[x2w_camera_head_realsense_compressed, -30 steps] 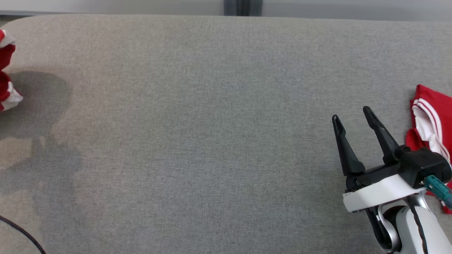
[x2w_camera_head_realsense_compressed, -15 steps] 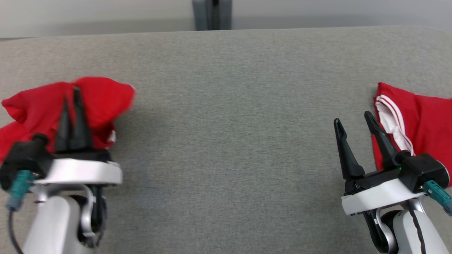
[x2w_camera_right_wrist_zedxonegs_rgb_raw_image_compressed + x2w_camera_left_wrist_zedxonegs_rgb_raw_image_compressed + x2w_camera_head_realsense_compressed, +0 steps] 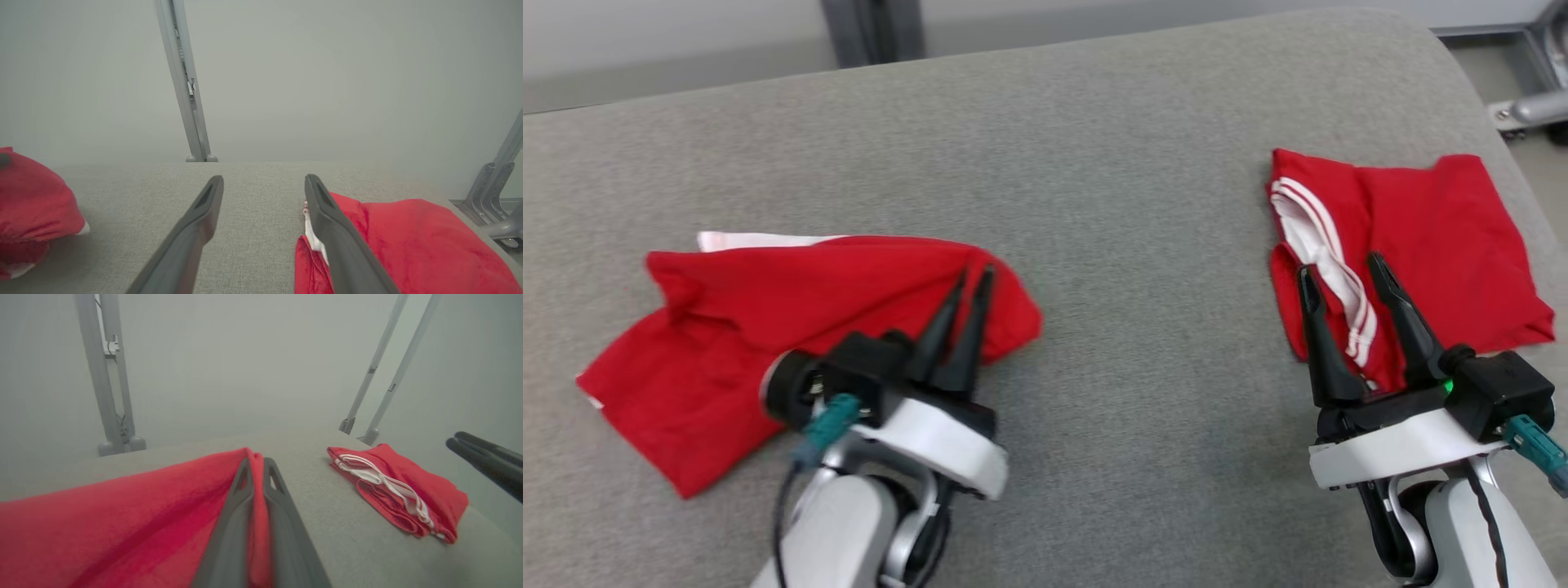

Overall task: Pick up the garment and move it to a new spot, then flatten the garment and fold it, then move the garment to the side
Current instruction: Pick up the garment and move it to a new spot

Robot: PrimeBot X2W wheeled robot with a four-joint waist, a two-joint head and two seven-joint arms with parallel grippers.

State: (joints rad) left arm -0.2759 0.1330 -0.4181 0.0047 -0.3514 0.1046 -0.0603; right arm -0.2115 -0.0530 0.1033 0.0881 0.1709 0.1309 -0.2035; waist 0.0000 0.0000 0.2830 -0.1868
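Left of the folded pile [image 3: 1437, 237], the left end effector [image 3: 976, 273], clamped on the red garment [image 3: 768, 327], has dragged it nearer; the right end effector [image 3: 1339, 268] hangs open; flattening likely comes next.

I'm over a grey fabric table [image 3: 1111, 147]; past its far edge stands a grey post [image 3: 870, 28] against a pale wall [image 3: 645, 41].
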